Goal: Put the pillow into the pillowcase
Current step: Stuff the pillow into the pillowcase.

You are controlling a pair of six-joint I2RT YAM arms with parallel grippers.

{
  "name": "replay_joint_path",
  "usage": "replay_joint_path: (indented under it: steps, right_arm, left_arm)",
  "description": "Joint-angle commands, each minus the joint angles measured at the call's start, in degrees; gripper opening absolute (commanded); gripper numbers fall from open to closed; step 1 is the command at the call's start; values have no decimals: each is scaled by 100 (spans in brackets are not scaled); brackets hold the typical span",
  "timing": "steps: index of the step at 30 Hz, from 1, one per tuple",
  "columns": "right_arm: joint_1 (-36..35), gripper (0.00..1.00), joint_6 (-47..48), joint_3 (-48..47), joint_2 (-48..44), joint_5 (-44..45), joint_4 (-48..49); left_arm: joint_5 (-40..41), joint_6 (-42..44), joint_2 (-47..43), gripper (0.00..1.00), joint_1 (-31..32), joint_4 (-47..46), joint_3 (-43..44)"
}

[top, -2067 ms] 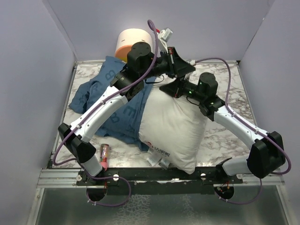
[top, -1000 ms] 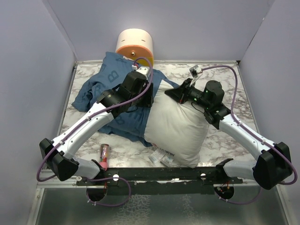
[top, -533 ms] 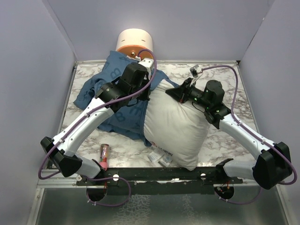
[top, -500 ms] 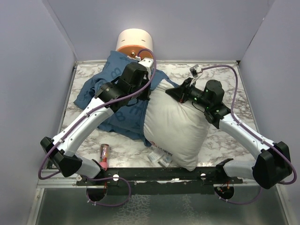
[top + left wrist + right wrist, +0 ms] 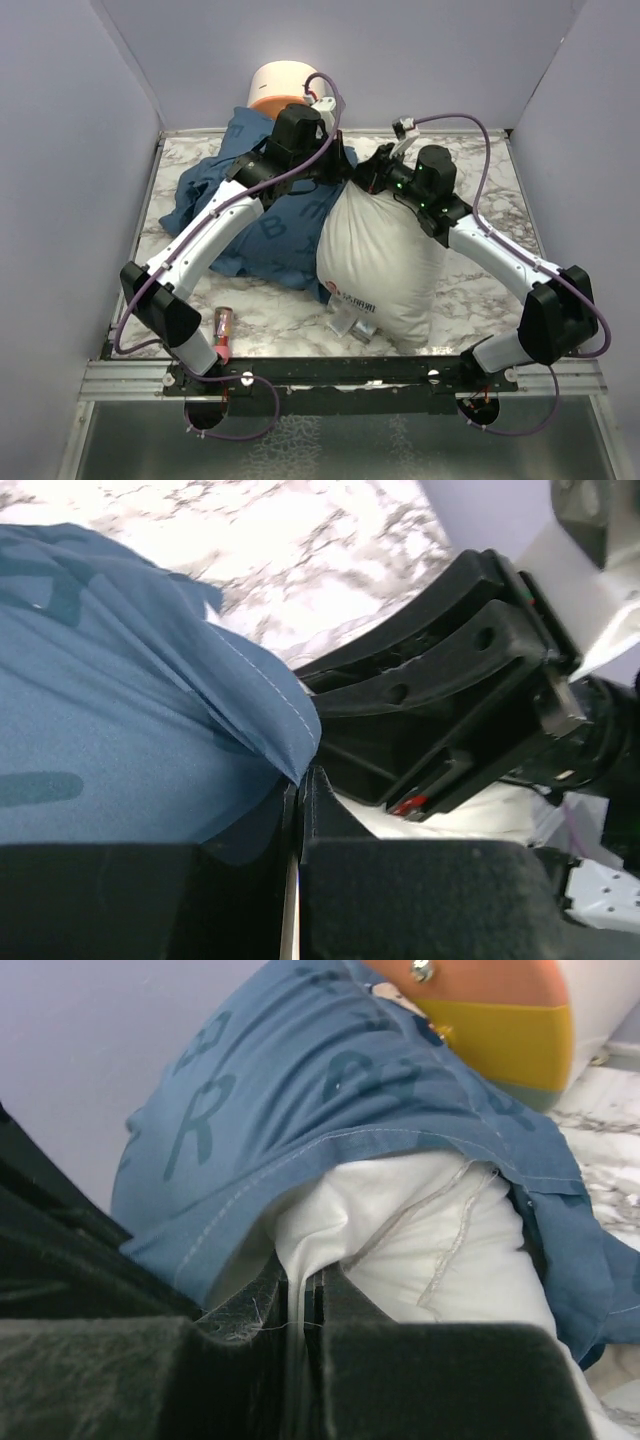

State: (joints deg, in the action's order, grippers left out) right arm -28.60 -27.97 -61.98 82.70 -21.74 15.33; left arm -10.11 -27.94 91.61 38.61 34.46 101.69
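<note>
**Pillow and pillowcase, both pinched**

Pillow (image 5: 380, 265): I see its bunched far end pinched in my right gripper (image 5: 300, 1295), which is pressed together on the white fabric.
Pillowcase (image 5: 250, 215): its hem is pinched in my left gripper (image 5: 300, 785), just left of the right one.
Orange-banded cylinder (image 5: 285, 85): beyond both grippers.

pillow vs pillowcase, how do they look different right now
The pillow is white and plump; the pillowcase is blue, lettered and limp. The pillow is gathered at its far end; the pillowcase sprawls crumpled. The right hand pinches the pillow, the left hand the pillowcase hem. Both are cloth.
</note>
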Motion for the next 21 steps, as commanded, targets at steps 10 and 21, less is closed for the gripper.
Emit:
replay_joint_path:
  steps: [10,21]
  right_arm:
    - [-88,1,844,-2873,411,-186,924]
    - [-643,7,1401,1546,-1235,-1902,-13]
  left_arm:
    - [-2822,-1315,991,0,-407,-3342,2540]
    - [-1964,-1488,-2278,0,-390,-4422,-4494]
